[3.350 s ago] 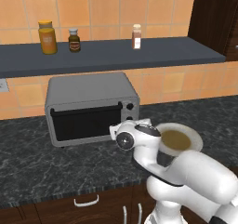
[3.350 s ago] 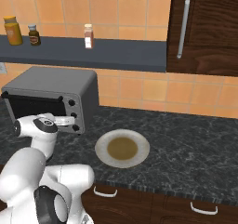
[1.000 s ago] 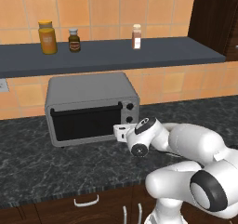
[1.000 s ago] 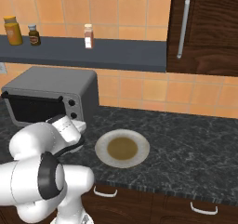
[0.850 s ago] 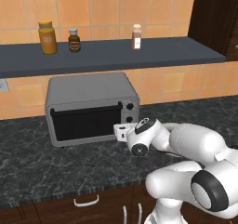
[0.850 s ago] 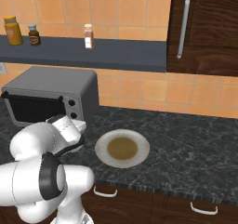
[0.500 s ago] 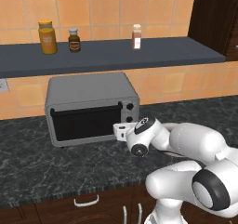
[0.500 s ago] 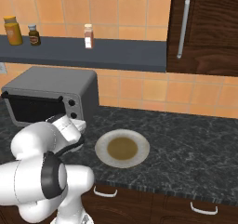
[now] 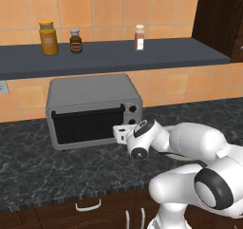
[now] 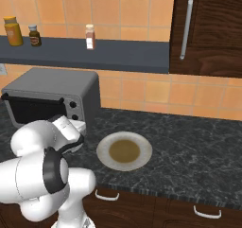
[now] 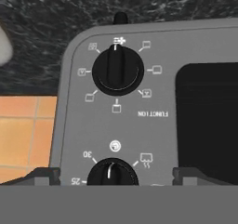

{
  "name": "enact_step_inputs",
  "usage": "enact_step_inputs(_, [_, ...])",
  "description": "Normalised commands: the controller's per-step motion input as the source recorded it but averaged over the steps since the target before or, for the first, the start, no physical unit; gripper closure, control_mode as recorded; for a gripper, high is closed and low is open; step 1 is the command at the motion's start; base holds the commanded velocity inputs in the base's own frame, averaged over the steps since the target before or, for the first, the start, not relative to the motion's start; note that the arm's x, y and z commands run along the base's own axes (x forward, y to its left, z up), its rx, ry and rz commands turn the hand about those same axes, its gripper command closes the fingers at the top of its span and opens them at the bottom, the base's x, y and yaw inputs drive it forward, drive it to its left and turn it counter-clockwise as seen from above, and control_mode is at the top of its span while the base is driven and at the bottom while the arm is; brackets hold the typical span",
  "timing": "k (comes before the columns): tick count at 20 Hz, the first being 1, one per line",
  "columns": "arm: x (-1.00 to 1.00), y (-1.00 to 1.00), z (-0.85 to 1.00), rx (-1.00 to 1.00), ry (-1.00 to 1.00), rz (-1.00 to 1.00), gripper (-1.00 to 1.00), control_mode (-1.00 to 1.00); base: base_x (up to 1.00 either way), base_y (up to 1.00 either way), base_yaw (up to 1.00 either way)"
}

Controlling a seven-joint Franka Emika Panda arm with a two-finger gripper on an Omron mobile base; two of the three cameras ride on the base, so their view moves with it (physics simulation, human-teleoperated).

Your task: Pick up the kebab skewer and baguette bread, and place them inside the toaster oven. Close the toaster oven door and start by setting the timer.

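Item: toaster oven [image 9: 92, 110], sitting far left on the counter [image 9: 38, 173], door [image 9: 88, 125] shut. Gripper [image 11: 114, 172] hovering spread at the timer knob [image 11: 111, 174]. Risk: fingers closing off-centre, slipping, or turning the function knob [image 11: 117, 71] instead.

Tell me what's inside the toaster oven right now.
The toaster oven has its door closed. Through the dark glass no skewer, bread or rack can be made out, so its contents cannot be confirmed. The plate beside it looks brownish in the middle.
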Motion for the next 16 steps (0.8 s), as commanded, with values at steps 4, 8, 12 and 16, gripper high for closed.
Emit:
enact_step_inputs(4, [0.01, -0.16, -0.02, 0.0, -0.04, 0.0, -1.0, -1.0, 0.0, 0.0, 0.0])
enact_step_inputs(8, [0.0, -0.25, -0.1, 0.0, -0.04, 0.0, -1.0, -1.0, 0.0, 0.0, 0.0])
enact_step_inputs(12, [0.0, -0.16, 0.0, 0.0, -0.05, 0.0, -1.0, -1.0, 0.0, 0.0, 0.0])
enact_step_inputs(16, [0.0, 0.0, 0.0, 0.0, -0.07, 0.0, -1.0, -1.0, 0.0, 0.0, 0.0])
